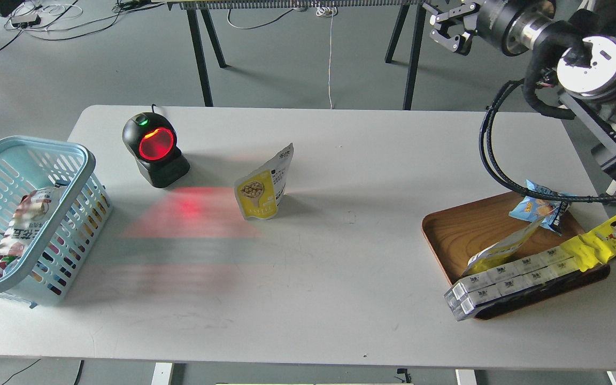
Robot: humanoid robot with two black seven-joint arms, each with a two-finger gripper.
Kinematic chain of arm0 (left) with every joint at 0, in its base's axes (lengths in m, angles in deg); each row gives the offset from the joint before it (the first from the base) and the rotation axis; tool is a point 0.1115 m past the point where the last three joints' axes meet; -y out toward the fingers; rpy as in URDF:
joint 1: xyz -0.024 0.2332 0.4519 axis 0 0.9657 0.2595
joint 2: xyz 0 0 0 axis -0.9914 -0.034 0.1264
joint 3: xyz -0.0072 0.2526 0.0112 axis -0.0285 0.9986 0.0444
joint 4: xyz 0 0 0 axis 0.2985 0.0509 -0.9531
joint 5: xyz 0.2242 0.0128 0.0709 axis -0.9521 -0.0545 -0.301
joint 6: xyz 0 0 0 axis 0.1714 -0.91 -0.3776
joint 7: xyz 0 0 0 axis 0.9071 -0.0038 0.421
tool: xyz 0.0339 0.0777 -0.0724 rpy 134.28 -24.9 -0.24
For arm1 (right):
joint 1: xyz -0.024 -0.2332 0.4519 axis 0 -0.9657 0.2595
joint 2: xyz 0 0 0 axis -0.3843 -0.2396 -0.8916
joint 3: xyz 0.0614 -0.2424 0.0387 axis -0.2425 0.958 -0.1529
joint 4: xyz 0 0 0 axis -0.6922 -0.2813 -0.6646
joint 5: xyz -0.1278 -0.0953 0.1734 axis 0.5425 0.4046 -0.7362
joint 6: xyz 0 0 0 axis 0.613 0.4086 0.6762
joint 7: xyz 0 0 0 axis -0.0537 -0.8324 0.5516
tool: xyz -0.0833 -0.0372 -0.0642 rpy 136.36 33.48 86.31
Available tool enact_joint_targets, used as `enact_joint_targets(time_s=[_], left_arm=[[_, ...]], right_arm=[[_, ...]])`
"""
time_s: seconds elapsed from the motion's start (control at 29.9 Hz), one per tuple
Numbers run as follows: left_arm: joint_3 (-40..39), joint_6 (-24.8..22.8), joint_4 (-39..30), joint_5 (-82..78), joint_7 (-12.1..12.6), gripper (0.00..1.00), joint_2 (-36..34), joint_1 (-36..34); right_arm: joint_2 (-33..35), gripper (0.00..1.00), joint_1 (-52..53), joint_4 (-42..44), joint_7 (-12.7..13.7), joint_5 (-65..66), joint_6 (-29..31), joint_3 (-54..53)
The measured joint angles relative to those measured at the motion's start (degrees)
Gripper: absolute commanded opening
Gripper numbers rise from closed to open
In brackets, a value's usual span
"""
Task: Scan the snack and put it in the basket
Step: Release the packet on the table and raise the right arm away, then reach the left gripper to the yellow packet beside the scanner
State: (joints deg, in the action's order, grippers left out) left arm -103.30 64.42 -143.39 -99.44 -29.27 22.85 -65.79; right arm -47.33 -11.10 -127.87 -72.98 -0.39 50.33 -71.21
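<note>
Yellow-and-white foil snack pouch (263, 184) stands upright near the middle of the white table (340, 278), just right of the black barcode scanner (154, 149), whose red glow spreads across the tabletop beside it. You'll find the light blue slotted plastic basket (81, 160) at the left edge, already holding a packet. Your right gripper (449, 27) hangs far right, above the table, fingers spread and empty. A brown wooden tray (447, 230) of snacks sits near right.
</note>
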Motion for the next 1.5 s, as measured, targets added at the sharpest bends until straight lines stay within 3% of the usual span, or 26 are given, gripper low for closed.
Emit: enact_joint_targets(time_s=[0.27,0.33,0.43,0.7,0.9,1.24,1.37,1.5], left_arm=[[7.19,0.34,-31.58,-10.34,-0.27,1.0,-26.2,1.87],[9.23,1.65,-37.97,-14.19,-0.27,1.0,-29.07,1.92],[12.88,4.27,-42.15,-24.6,-0.27,1.0,-29.59,1.93],[18.83,9.11,-43.11,-61.86,0.16,1.0,-18.05,2.12],[20.19,8.52,-42.39,-80.48,1.55,1.0,-5.54,2.87],[20.39,2.22,-39.55,-87.06,15.47,0.99,9.75,5.34],[20.43,0.06,-38.6,-88.02,18.42,0.99,12.61,5.36],[20.39,-1.57,-38.48,-88.58,19.55,0.99,14.27,5.37]], right_arm=[[-3.03,0.96,-16.18,4.11,-0.26,-0.33,14.11,-21.3],[-3.22,0.97,-18.0,5.57,-0.26,-0.37,16.47,-22.97],[-3.26,0.98,-19.16,7.05,-0.26,-0.38,17.73,-23.58],[-3.28,0.99,-20.34,10.81,-0.25,-0.39,18.01,-23.78],[-3.25,0.99,-20.42,11.33,-0.55,-0.38,18.31,-23.78],[-3.17,0.99,-20.95,11.33,-0.61,-0.3,18.33,-23.46],[-3.26,0.99,-20.99,11.25,-0.61,-0.3,18.33,-23.28],[-3.27,0.99,-21.02,11.24,-0.61,-0.3,18.32,-23.21]])
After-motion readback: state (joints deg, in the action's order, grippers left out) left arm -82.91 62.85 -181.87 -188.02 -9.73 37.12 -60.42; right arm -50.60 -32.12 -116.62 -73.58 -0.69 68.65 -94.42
